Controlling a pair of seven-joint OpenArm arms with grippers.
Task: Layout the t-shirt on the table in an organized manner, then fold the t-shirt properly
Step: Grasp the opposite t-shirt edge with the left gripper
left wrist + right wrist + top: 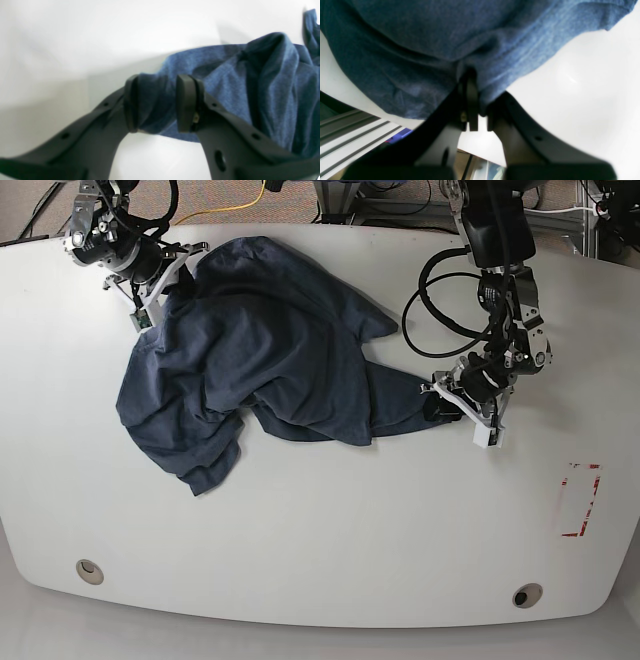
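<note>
The dark navy-blue t-shirt (270,350) lies crumpled on the white table (350,530), spread from the back left toward the middle. One narrow end is stretched to the right. My left gripper (437,405) is closing on that end. In the left wrist view, the left gripper (158,102) has a bunched fold of shirt (275,82) between its pads. My right gripper (165,280) holds the shirt's back-left edge. In the right wrist view, the right gripper (481,110) pinches the cloth (420,50) in a narrow gap, well above the table (582,87).
A red rectangular mark (580,500) is at the right. Grommet holes sit near the front edge, one on the left (89,570) and one on the right (527,594). The table's back edge and an aluminium rail (350,135) lie close behind my right gripper. Cables run beyond the back edge.
</note>
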